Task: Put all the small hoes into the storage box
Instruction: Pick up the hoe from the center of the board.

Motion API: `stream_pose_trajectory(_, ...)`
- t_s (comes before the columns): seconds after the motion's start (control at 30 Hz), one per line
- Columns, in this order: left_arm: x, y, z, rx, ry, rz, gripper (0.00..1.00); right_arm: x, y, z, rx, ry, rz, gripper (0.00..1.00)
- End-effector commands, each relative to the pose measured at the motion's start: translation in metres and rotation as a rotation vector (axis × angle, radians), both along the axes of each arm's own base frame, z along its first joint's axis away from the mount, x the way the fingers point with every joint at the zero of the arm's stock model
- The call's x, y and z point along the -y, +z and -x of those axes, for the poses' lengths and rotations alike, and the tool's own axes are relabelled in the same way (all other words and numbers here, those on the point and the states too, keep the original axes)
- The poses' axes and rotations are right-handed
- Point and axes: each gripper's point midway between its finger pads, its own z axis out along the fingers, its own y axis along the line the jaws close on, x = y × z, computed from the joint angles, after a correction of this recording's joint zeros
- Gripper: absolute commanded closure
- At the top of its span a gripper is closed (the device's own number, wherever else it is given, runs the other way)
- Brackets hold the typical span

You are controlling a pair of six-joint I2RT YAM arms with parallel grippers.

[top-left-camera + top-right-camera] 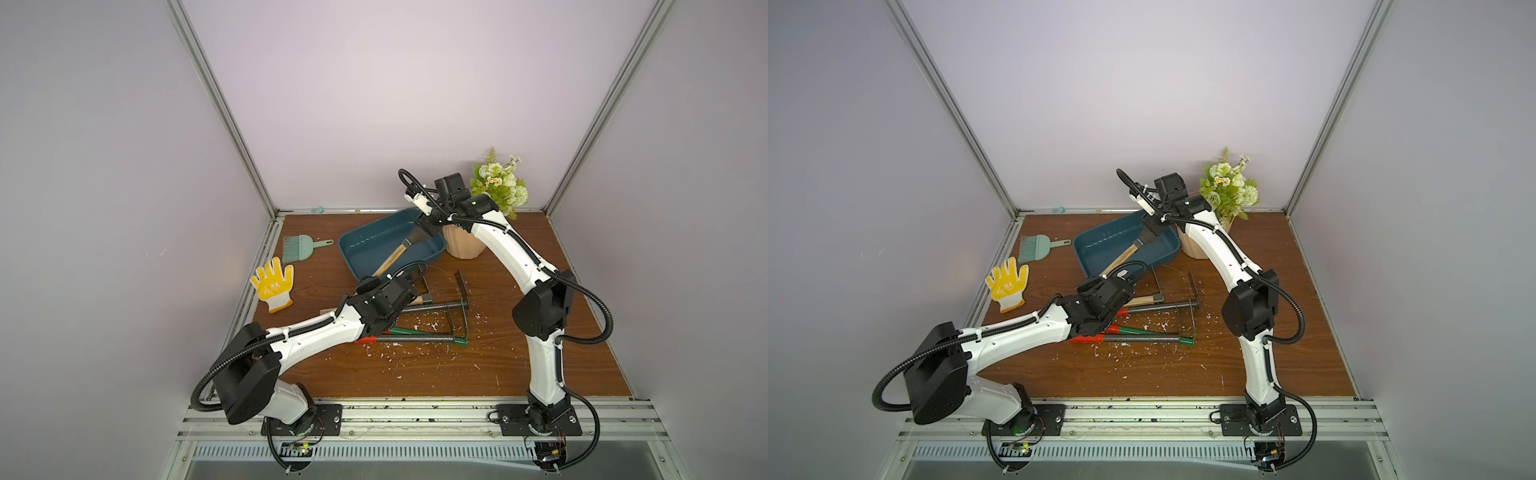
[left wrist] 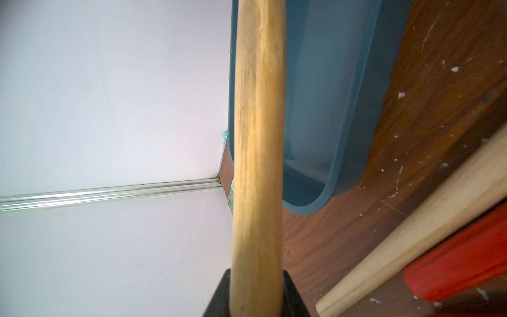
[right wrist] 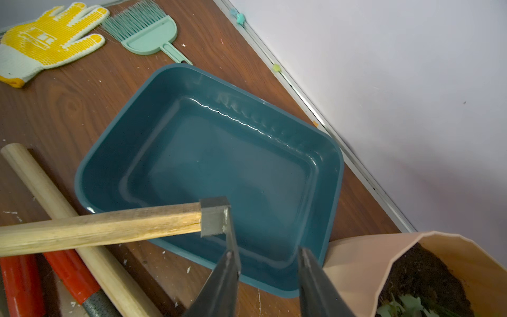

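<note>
The small hoe has a light wooden handle and a grey metal head. It slants over the near rim of the storage box, a shallow dark teal tray, with its head above the tray's inside. My left gripper is shut on the handle's lower end, seen in the left wrist view between the black fingers. My right gripper hangs open over the box's corner by the pot. The hoe's thin blade rests against one finger; the other stands apart.
A ribbed peach flowerpot with soil and green flowers stands right of the box. A yellow glove and a green brush lie at the left. Long red- and green-handled tools and a wooden-handled tool lie mid-table among white flecks.
</note>
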Motion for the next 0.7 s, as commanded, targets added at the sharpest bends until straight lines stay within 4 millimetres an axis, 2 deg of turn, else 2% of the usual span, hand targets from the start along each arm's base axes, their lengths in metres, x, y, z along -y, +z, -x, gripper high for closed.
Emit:
stream_pose_trajectory(0.0, 0.002, 0.042, -0.004, 0.134, 0.045, 0.106, 1.0, 0.005, 0.005, 0.002, 0.021, -0.005, 0.027, 0.6)
stream_pose_trajectory(0.23, 0.004, 0.049, -0.004, 0.145, 0.038, 0.131, 1.0, 0.0, -0.01, 0.003, -0.015, 0.005, 0.015, 0.61)
stream_pose_trajectory(0.33, 0.004, 0.05, -0.002, 0.146, 0.034, 0.135, 1.0, -0.001, -0.015, 0.001, -0.023, -0.002, 0.015, 0.65)
stream_pose_trajectory(0.43, 0.004, 0.049, -0.002, 0.144, 0.032, 0.142, 1.0, -0.001, -0.015, -0.002, -0.016, -0.013, 0.009, 0.73)
stream_pose_trajectory(0.57, 0.006, 0.048, -0.001, 0.141, 0.028, 0.159, 1.0, -0.004, -0.015, -0.002, -0.021, -0.01, -0.01, 0.94)
stream_pose_trajectory(0.63, 0.006, 0.048, -0.001, 0.147, 0.029, 0.167, 1.0, -0.005, -0.017, -0.002, -0.027, -0.011, -0.015, 1.0)
stream_pose_trajectory(0.67, 0.006, 0.047, -0.001, 0.146, 0.027, 0.172, 1.0, -0.004, -0.018, -0.002, -0.03, -0.013, -0.015, 1.0)
